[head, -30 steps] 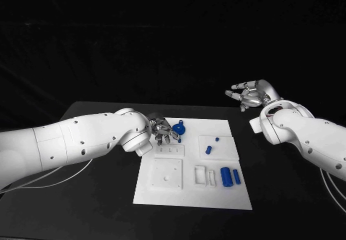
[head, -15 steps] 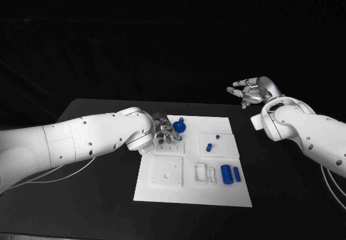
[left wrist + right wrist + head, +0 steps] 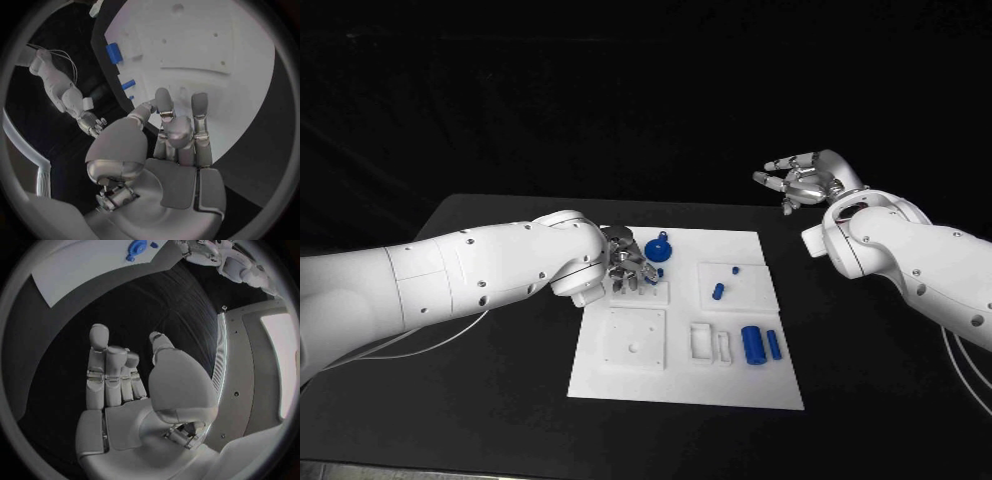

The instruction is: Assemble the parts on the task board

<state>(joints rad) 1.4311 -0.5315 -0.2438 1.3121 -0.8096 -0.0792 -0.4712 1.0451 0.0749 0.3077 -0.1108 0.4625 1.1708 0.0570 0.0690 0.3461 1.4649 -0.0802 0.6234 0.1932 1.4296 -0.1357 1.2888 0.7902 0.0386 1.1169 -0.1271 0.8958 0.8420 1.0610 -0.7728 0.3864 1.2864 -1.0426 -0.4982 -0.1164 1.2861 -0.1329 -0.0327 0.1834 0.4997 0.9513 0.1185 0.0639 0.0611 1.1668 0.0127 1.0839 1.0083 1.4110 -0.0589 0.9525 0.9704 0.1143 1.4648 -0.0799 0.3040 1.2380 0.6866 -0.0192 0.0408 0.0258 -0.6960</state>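
From the head camera I see the white task board (image 3: 687, 380) lying in the middle of the black table (image 3: 473, 400). My left hand (image 3: 626, 264) hovers over the board's far left corner, fingers (image 3: 200, 107) nearly closed and most likely holding something small, partly blocking a round blue part (image 3: 658, 248) just beside it; whether they touch, I cannot tell. A small blue part (image 3: 718, 292) lies mid-board, and two blue cylinders (image 3: 759, 346) sit side by side near the right edge. My right hand (image 3: 800, 181) is raised beyond the table, well apart from the board, fingers loosely spread, empty.
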